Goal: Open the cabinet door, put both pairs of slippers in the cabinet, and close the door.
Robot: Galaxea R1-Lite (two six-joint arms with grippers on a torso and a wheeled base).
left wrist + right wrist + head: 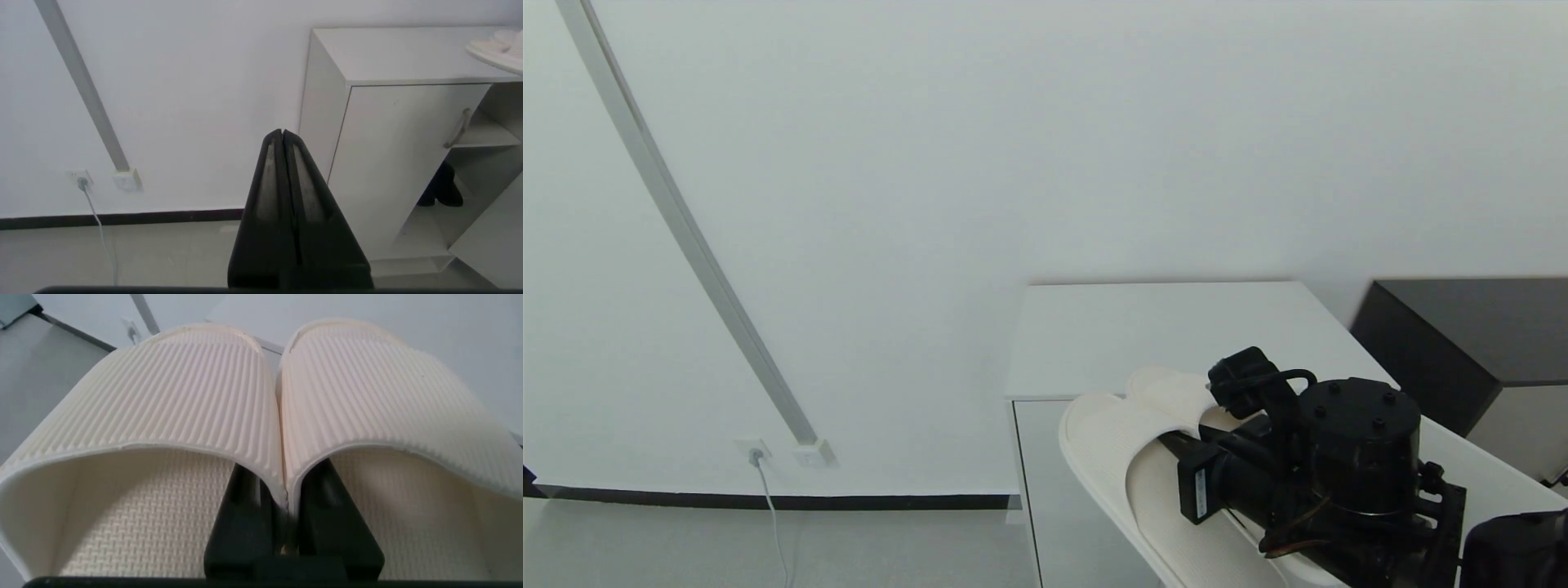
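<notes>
- The fingers (245, 527) of the right gripper (283, 518) are drawn in narrowly on the pair of cream slippers (196, 400). The two inner strap edges are pinched together between them.
- The slippers are held side by side with the toes pointed away from the wrist. Their long axes are directed toward the wall, above the front edge of the white cabinet (1160, 335).
- The left gripper (283, 188) is seen with its fingers pressed together and nothing held. It is placed well apart from the cabinet, off toward the cabinet's left.
- The open compartment (490, 167) is judged to lie below the held pair, on the cabinet's right half beside the handled door panel (400, 163).
- A lowering followed by a toes-first insertion is called for, and the right arm is the nearer one.
</notes>
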